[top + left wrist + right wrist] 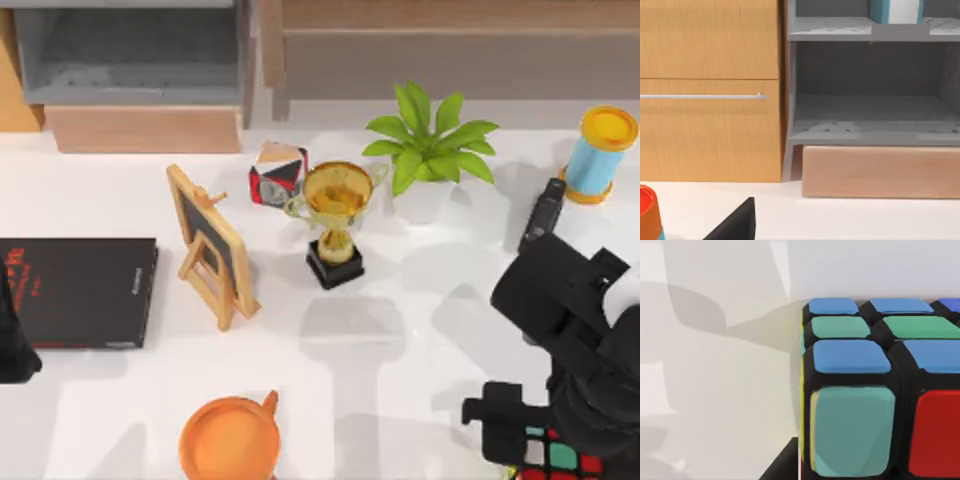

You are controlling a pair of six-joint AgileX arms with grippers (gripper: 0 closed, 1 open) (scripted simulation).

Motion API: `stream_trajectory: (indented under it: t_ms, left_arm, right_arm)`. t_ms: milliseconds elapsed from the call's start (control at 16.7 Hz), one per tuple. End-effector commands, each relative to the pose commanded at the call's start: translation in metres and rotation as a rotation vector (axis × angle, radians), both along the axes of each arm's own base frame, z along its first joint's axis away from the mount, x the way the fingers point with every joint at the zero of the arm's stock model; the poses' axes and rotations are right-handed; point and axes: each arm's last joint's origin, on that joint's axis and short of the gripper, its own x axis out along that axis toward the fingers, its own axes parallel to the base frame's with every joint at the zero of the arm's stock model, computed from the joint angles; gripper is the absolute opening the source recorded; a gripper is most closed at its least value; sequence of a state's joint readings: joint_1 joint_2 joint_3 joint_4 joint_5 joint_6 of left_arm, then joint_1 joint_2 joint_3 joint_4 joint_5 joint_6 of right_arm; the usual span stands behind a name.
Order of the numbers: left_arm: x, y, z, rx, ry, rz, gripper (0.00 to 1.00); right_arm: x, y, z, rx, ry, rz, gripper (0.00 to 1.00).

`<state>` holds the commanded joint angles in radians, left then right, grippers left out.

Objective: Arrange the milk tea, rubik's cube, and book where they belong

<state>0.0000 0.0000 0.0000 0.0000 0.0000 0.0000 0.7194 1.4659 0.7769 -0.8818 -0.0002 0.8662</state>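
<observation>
Overhead, right gripper point(520, 425) low at the table's point(400, 350) front right corner, right against the rubik's cube point(560, 458) — cube at the frame's bottom edge, just beside and partly under the black arm. Fingers' state: cannot tell. Left arm a dark sliver at the table's left edge, parked beside the thin black book point(80, 290). Elsewhere on the table: small chalkboard easel point(212, 245), gold trophy point(336, 220), red-black-white angular box point(278, 172) just behind it, potted plant point(428, 150), blue cup with a yellow lid point(600, 152) at the far right, orange bowl point(230, 438) at the front.

From the left wrist, wooden cabinet point(710, 90) beside a grey shelf unit point(872, 132); light-blue book point(895, 10) standing on the upper shelf. Black corner point(737, 225) low on the white surface.

From the right wrist, rubik's cube point(880, 390) very close — blue, teal, green and red stickers in a black frame, resting on the table point(715, 390). Gripper's hold on it: cannot tell.
</observation>
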Motion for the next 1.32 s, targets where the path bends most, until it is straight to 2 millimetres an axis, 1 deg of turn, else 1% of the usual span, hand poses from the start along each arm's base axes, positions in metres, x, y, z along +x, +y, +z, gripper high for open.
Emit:
stream_trajectory:
  t_ms: [420, 480, 1020, 1320]
  left_arm:
    - [0.000, 0.000, 0.000, 0.000, 0.000, 0.000, 1.00]
    - [0.000, 0.000, 0.000, 0.000, 0.000, 0.000, 1.00]
    - [0.000, 0.000, 0.000, 0.000, 0.000, 0.000, 1.00]
    - [0.000, 0.000, 0.000, 0.000, 0.000, 0.000, 1.00]
  right_arm:
    - [0.000, 0.000, 0.000, 0.000, 0.000, 0.000, 0.02]
    - [0.000, 0.000, 0.000, 0.000, 0.000, 0.000, 0.00]
    - [0.000, 0.000, 0.002, 0.003, -0.004, -0.002, 0.00]
    - [0.000, 0.000, 0.024, -0.007, 0.007, -0.002, 0.00]
